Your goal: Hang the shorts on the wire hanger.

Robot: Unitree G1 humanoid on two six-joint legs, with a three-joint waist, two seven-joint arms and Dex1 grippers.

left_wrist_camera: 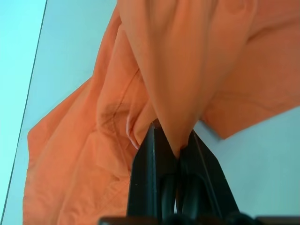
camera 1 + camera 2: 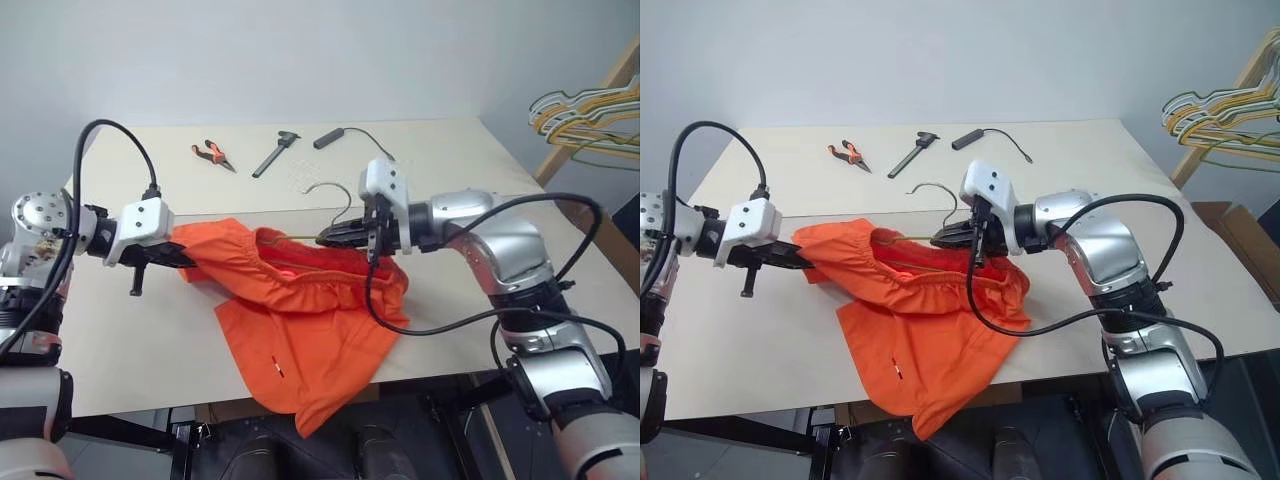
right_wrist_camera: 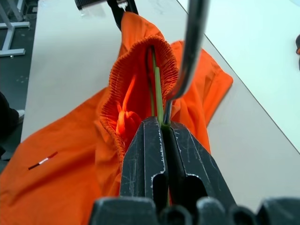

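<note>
The bright orange shorts [image 2: 300, 320] hang above the table, stretched between both grippers, with their lower part draped over the table's front edge. My left gripper [image 2: 186, 258] is shut on the fabric to the left of the gathered waistband [image 1: 178, 93]. On the right, my right gripper [image 2: 332, 237] is shut on the wire hanger [image 2: 338, 196] just below its curved hook. The hanger's thin wire [image 3: 157, 89] runs into the open waistband [image 3: 140, 51]. The rest of the hanger is hidden inside the shorts.
Orange-handled pliers [image 2: 212, 153], a dark hand tool [image 2: 275, 153] and a black handle with a cable [image 2: 330, 137] lie at the back of the beige table [image 2: 450, 160]. A bundle of coloured hangers [image 2: 590, 115] hangs on a wooden rack at the far right.
</note>
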